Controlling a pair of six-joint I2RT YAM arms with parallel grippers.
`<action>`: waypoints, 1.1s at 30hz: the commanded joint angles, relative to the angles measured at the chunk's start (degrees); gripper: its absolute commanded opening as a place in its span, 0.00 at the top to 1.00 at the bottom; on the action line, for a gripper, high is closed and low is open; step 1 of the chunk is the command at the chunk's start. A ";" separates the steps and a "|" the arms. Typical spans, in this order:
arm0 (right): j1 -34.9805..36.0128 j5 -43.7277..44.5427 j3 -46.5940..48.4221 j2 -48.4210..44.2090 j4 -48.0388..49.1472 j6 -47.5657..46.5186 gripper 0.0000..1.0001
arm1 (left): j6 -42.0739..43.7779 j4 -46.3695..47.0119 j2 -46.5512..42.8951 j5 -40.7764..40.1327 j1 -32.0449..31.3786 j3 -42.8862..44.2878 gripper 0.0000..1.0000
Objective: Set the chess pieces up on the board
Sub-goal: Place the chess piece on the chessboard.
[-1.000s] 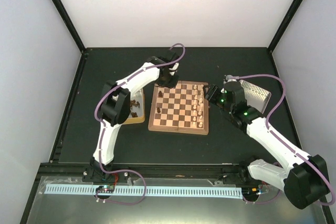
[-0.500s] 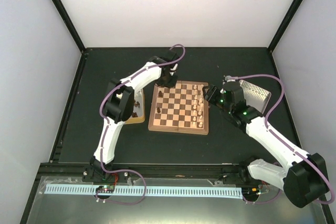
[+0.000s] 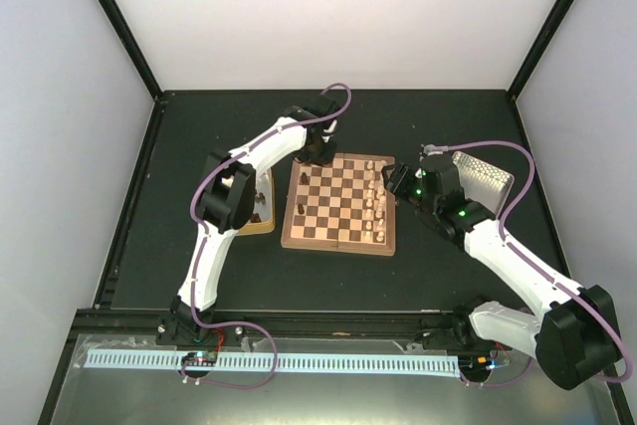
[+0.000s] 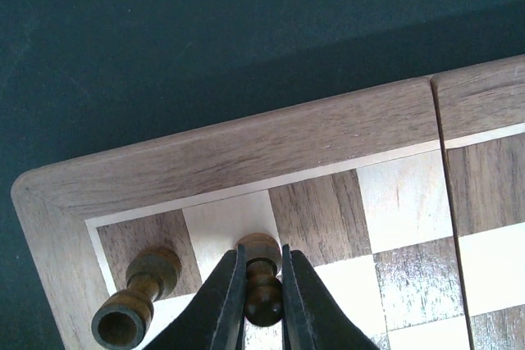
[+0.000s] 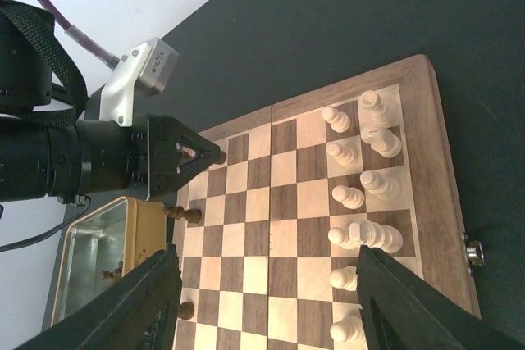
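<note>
The board (image 3: 338, 244) lies mid-table. My left gripper (image 3: 317, 153) is at its far left corner, shut on a dark brown pawn (image 4: 264, 294) whose base is over a pale square in the edge row, second from the corner (image 4: 225, 223). A dark rook (image 4: 135, 301) stands on the corner square beside it. Several cream pieces (image 3: 376, 196) stand along the board's right edge, and they also show in the right wrist view (image 5: 361, 161). My right gripper (image 3: 396, 184) hovers open and empty over that right side (image 5: 267, 284). Two more dark pieces (image 5: 182, 214) stand on the left edge.
A yellowish tin (image 3: 257, 208) holding dark pieces sits left of the board, and it also shows in the right wrist view (image 5: 90, 256). A silvery perforated tray (image 3: 486, 178) lies to the right behind my right arm. Black frame posts stand at the table's far corners.
My right gripper has moved a little left and farther over the board's right edge. My left gripper stays at the far left corner with the pawn.
</note>
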 commanded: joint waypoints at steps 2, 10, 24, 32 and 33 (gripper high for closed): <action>-0.44 -0.30 0.40 0.44 0.29 -0.40 0.40 | -0.56 -0.82 2.41 -0.80 0.50 1.67 0.89; -0.44 -0.74 0.58 0.35 0.14 -0.37 0.40 | -0.32 -0.99 1.58 -0.84 0.51 2.34 0.79; -0.45 -1.63 0.49 -1.01 -0.18 -0.17 0.40 | 0.56 -0.55 -3.29 2.29 0.49 5.16 0.70; -0.44 -2.52 0.40 -1.52 -0.13 -0.58 0.40 | -0.39 1.79 -13.60 0.29 0.96 -1.39 0.70; -0.40 -2.65 0.40 -1.58 -0.19 -0.67 0.40 | -0.93 3.02 -15.89 -0.52 1.26 -4.19 0.69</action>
